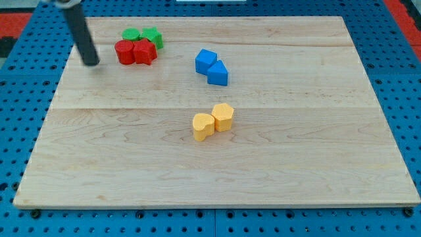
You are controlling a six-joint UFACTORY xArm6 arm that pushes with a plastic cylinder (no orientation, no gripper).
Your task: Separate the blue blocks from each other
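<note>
Two blue blocks touch each other above the board's middle: a blue cube point(205, 60) at the upper left and a blue wedge-like block point(218, 73) at its lower right. My tip point(91, 62) is moving low over the board near the top left corner, just left of the red blocks and far to the left of the blue pair. It touches no block.
Two red blocks point(135, 52) sit side by side right of my tip, with two green blocks point(142, 35) touching them from above. Two yellow blocks point(213, 121) touch each other below the blue pair. The wooden board point(316, 164) lies on a blue pegboard.
</note>
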